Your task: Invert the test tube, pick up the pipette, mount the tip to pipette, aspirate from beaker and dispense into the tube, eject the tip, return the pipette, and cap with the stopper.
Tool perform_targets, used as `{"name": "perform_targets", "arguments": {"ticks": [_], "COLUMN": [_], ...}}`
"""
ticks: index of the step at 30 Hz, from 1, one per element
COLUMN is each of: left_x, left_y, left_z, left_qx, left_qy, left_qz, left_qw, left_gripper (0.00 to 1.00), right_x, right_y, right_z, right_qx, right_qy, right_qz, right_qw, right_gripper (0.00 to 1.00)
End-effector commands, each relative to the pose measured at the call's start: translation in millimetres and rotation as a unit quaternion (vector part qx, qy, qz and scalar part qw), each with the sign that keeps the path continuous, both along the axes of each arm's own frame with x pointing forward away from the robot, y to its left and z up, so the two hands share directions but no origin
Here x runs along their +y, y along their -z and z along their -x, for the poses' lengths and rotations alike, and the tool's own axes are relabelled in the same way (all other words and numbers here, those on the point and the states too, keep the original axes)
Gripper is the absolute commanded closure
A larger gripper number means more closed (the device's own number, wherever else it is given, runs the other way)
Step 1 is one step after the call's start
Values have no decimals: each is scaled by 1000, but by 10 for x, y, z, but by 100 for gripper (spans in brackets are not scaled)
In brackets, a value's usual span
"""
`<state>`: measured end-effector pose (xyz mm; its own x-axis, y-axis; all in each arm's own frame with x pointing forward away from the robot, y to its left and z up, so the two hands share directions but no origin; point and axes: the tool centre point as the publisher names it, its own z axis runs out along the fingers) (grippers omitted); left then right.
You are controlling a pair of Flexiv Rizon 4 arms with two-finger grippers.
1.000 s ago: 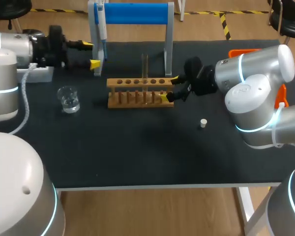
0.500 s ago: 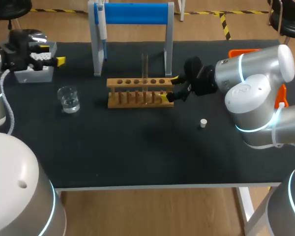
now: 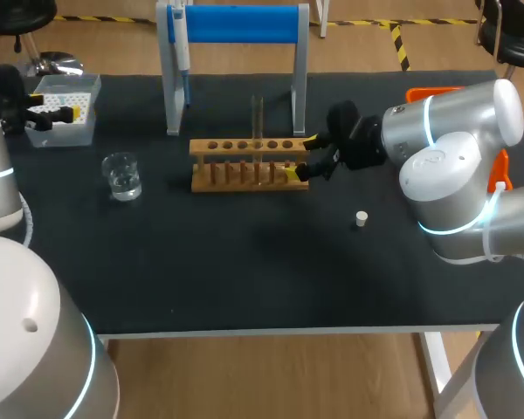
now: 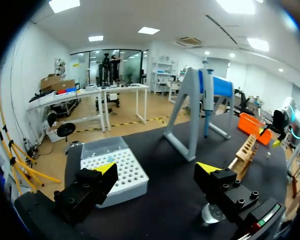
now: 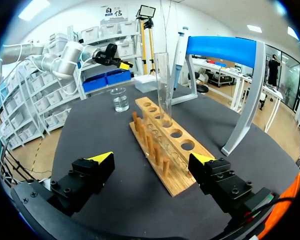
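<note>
1. The left gripper (image 3: 54, 106) sits at the far left edge of the head view, over the near side of the tip box (image 3: 70, 84). The left wrist view shows its yellow-tipped fingers spread wide with nothing between them, so it is open; the tip box lies ahead of one finger.
2. The beaker (image 3: 122, 175), clear with a little liquid in it, stands on the black table (image 3: 244, 271) at left of centre, below and right of the tip box and apart from it.
3. The pipette (image 3: 182, 48) hangs on the left upright of the blue-topped stand (image 3: 236, 24) at upper centre-left. No gripper touches it.
4. The wooden rack (image 3: 249, 163) lies across the centre of the frame, in front of the stand.
5. The test tube (image 3: 258, 122) stands upright in one of the rack's middle holes. The right wrist view shows it clear and empty.
6. The right gripper (image 3: 302, 157) is at the rack's right end. Its fingers are apart, one on each side of that end, and in the right wrist view they grip nothing, with the rack running away ahead between them.
7. The white stopper (image 3: 361, 218) stands alone on the table at lower right of centre, well apart from the rack.
8. An orange tray (image 3: 432, 92) shows at the upper right, partly hidden behind the right arm (image 3: 454, 166).
</note>
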<state>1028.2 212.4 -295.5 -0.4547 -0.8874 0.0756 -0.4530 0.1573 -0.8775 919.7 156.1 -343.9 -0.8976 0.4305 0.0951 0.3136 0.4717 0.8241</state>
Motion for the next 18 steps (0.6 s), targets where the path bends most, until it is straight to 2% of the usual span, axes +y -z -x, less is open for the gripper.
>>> {"name": "perform_targets", "arguments": {"ticks": [1, 10, 18], "left_x": [74, 304, 380], "left_y": [22, 101, 120], "left_z": [-7, -13, -27], "left_qx": [3, 18, 24], "left_qy": [-21, -48, -63], "left_qz": [-6, -14, -21], "left_qw": [1000, 999, 998], "left_gripper": [0, 0, 0], "right_x": [-3, -3, -3], "right_y": [-4, -4, -4], "right_z": [3, 3, 3], "right_qx": [0, 0, 0], "right_qy": [0, 0, 0], "right_qz": [1, 1, 1], "right_qw": [1000, 1000, 1000], "right_gripper": [0, 0, 0]}}
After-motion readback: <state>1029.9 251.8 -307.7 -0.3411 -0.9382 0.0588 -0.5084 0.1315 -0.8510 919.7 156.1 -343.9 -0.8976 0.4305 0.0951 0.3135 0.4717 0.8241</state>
